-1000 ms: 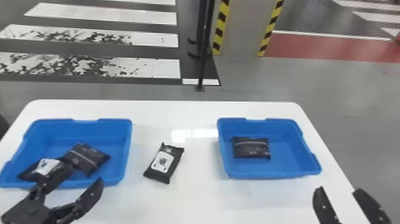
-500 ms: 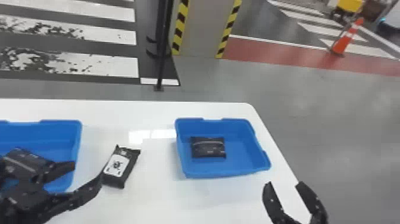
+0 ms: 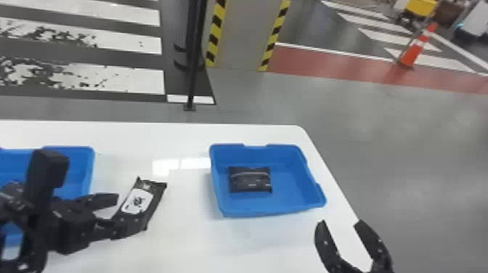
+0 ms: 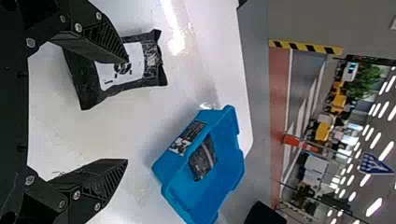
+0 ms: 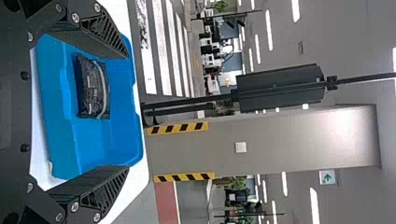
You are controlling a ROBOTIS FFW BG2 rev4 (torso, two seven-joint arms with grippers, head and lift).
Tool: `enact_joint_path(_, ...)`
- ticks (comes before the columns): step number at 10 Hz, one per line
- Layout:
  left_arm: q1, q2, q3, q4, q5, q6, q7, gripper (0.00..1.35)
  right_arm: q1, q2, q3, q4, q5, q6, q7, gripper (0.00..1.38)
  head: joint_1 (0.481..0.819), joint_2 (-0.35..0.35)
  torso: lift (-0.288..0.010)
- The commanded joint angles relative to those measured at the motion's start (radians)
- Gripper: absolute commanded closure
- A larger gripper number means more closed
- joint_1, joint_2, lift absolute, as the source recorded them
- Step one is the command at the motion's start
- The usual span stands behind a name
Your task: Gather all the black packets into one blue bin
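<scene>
Blue bins: 2. The left blue bin (image 3: 82, 176) is cut off by the head view's edge and partly covered by the left arm (image 3: 47, 188), so can't tell what's in it. The right blue bin (image 3: 290, 190) shows whole there, 1 black packet (image 3: 250, 179) lying flat inside, toward its left side.

Loose black packet (image 3: 150, 203), white label up: 1, on the desk (image 3: 188, 236) between the bins. Left pincer (image 3: 125, 210) is open at it; one finger covers part of it in the left wrist view, can't tell if they touch.

Right pincer (image 3: 340, 222) also open, fingers well apart, on the near side of the right blue bin by the desk's right edge. Its rear end is cut off at the bottom of the head view.

Visible packet count: 2. Pincers: 2. Orange cone (image 3: 415, 49) on the floor behind: 1.
</scene>
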Motion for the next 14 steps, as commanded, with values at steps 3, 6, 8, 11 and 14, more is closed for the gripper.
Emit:
enact_joint_path(3, -0.137, 0.014, -0.091, 0.054, -0.051, 0.081, 0.028, 0.30, -0.003, 0.001, 0.000, 0.009, -0.003, 0.000, 0.000, 0.19, 0.695, -0.350, -0.110)
enact_joint_path(6, -0.245, 0.020, -0.187, 0.154, -0.063, 0.106, 0.049, 0.30, -0.013, 0.001, 0.008, 0.017, -0.005, 0.000, 0.000, 0.19, 0.695, -0.350, -0.110)
enact_joint_path(8, -0.287, 0.023, -0.235, 0.208, -0.059, 0.131, 0.054, 0.30, -0.016, 0.001, 0.012, 0.022, -0.013, 0.000, 0.000, 0.19, 0.695, -0.350, -0.110)
enact_joint_path(11, -0.294, 0.022, -0.233, 0.218, -0.097, 0.133, 0.061, 0.30, -0.016, 0.001, 0.012, 0.031, -0.015, 0.000, 0.000, 0.19, 0.695, -0.350, -0.110)
enact_joint_path(14, -0.326, 0.010, -0.261, 0.316, -0.101, 0.135, 0.072, 0.31, -0.021, 0.001, 0.012, 0.036, -0.017, 0.000, 0.002, 0.19, 0.695, -0.350, -0.110)
